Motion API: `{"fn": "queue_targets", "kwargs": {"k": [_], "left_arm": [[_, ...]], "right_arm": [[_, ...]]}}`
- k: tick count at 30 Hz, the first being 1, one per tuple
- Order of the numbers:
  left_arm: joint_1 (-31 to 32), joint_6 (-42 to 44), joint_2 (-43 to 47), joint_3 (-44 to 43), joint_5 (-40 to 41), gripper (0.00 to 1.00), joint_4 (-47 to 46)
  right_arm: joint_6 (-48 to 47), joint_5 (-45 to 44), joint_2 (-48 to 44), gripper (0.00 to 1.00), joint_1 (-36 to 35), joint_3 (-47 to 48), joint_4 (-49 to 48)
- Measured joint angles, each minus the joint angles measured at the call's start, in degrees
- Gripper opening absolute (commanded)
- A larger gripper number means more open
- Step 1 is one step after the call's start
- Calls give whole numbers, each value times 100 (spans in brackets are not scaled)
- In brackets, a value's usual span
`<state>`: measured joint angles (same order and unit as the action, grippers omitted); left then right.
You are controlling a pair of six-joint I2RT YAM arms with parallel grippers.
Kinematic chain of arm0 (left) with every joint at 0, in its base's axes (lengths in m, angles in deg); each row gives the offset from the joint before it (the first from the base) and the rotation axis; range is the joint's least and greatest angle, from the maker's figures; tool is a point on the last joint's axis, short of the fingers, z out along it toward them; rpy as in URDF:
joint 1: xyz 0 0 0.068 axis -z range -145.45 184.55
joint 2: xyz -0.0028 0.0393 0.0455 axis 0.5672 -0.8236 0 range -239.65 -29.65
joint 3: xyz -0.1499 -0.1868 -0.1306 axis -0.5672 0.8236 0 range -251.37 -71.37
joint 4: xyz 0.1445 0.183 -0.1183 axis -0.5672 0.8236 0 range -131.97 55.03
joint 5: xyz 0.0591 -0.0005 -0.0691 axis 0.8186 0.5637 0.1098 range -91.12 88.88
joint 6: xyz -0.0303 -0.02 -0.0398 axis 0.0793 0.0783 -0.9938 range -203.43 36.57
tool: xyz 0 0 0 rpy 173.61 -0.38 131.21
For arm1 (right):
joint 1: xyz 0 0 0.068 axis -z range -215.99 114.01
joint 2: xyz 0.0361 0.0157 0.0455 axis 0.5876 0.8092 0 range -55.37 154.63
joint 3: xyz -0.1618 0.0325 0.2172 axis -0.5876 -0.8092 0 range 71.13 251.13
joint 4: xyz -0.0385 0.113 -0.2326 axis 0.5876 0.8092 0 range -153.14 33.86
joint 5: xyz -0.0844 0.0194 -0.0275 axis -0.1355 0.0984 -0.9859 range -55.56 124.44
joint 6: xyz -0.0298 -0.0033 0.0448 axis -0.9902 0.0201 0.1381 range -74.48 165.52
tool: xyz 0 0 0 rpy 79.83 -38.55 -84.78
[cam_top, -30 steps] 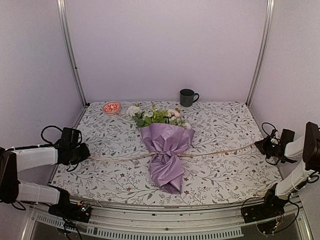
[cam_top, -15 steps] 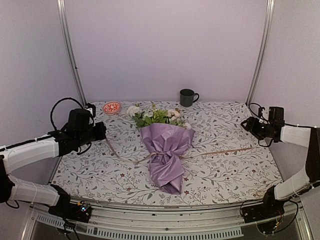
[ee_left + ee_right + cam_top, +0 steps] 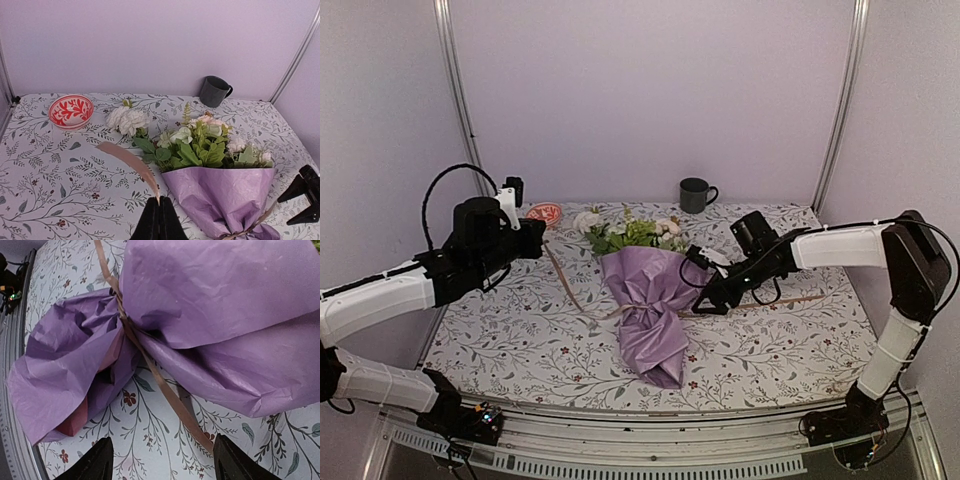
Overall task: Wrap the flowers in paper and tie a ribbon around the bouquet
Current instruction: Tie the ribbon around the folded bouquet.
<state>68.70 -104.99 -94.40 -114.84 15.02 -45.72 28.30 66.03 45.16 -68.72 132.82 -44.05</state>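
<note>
Lilac paper, crinkled, closed round the flowers. One bouquet, lying at table centre, blooms toward 12 o'clock, twisted foot toward 6.

Ribbon, beige, one. Cinched round the waist of the cone. One tail rises toward 10 o'clock; the other lies slack on the printed cloth toward 3.

Left gripper: pinched tight on the 10 o'clock tail, which it holds off the cloth.

Right gripper: fingers spread wide, holding nothing. Low at 3 o'clock, just beside the waist, with the slack tail lying between them.

Sundries: dark mug at 1 o'clock; red-patterned bowl at 11.

Step, as judged: wrapping finished, tying under way, knot apparently not yet made.

Next move calls for the right fingers to close on the flat tail near the waist without catching paper. Both tails can then be drawn across each other.
</note>
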Motion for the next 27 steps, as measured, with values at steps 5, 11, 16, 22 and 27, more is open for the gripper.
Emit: {"fn": "queue_targets", "kwargs": {"k": [5, 11, 16, 22, 27], "left_arm": [[11, 63, -11, 0, -17, 0, -17], [17, 125, -13, 0, 0, 0, -26], [20, 168, -13, 0, 2, 0, -28], [20, 192, -7, 0, 37, 0, -22], [17, 155, 146, -37, 682, 0, 291]], "right_arm": [[-1058, -120, 76, 70, -127, -177, -50], [-1895, -195, 664, 68, -258, 26, -94], [-2312, -481, 1106, 55, -439, 376, 13], [-2461, -752, 1174, 0, -560, 472, 22], [-2337, -977, 962, 0, -584, 243, -48]]}}
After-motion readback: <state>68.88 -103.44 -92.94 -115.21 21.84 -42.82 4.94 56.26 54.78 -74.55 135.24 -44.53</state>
